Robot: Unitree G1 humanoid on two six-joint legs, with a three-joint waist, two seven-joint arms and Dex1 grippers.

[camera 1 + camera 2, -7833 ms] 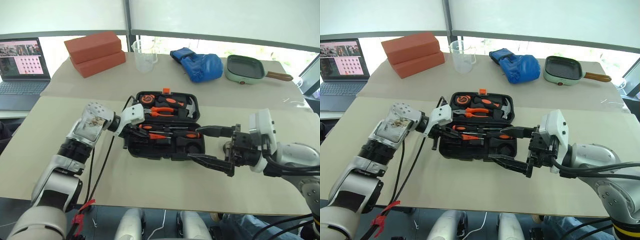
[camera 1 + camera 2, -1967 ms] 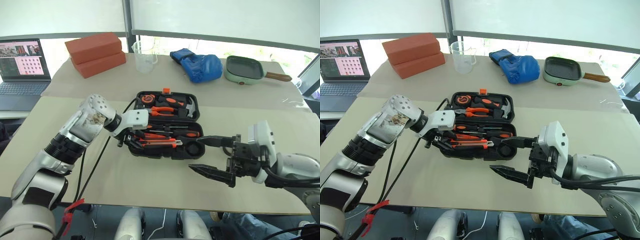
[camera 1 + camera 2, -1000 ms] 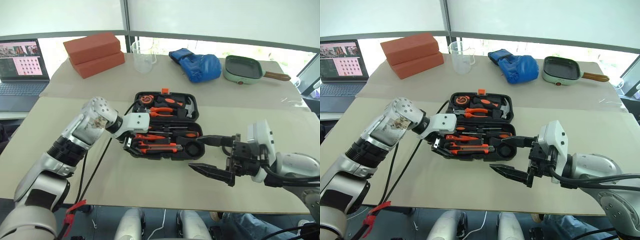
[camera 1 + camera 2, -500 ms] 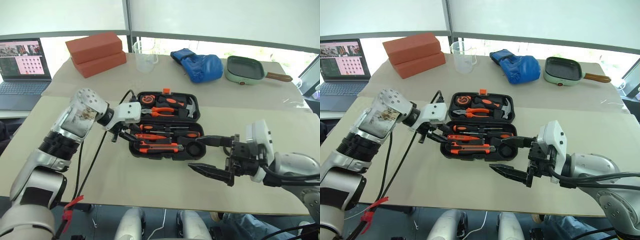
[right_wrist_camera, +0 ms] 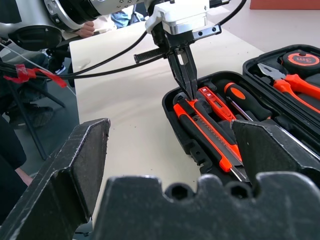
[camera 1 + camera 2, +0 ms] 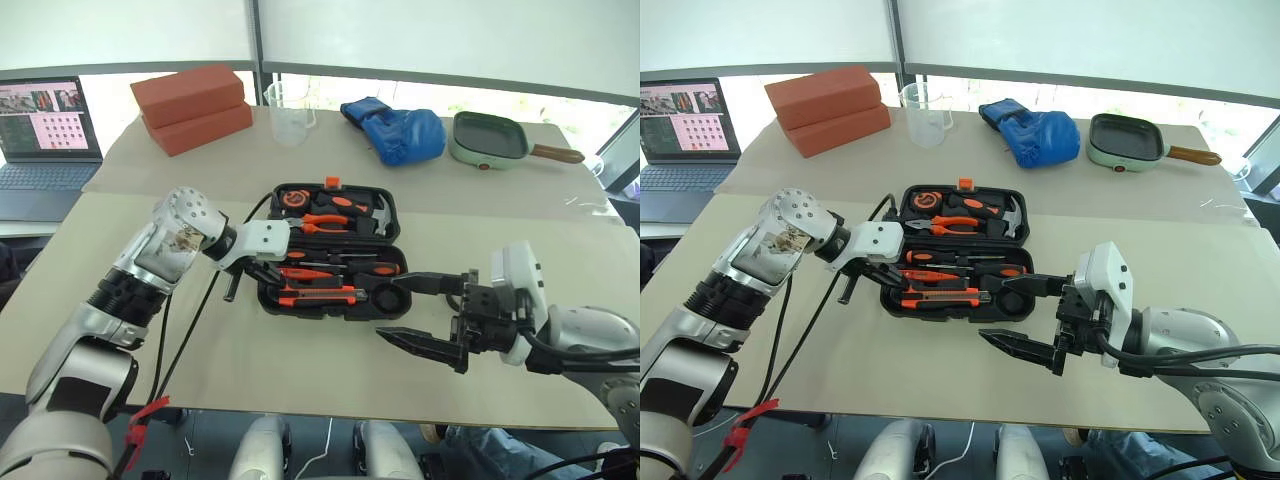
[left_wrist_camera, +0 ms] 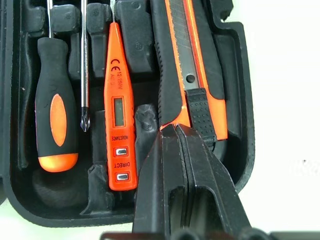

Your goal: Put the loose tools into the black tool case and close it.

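Closed left pincer (image 7: 176,131) over utility knife (image 7: 192,75)

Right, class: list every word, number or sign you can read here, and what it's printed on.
"CE", "INDUCTANCE", "DIRECT": on the orange tester screwdriver in the black tool case.
"3m": on the tape measure in the case.
Laptop screen: too small to read.

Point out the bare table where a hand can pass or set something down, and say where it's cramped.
Free: the near table in front of the black tool case, between the arms; also the strip between the case and the red bricks. Cramped: the case's near half, where the left claw stands shut at the utility knife and the right claw stands open alongside.
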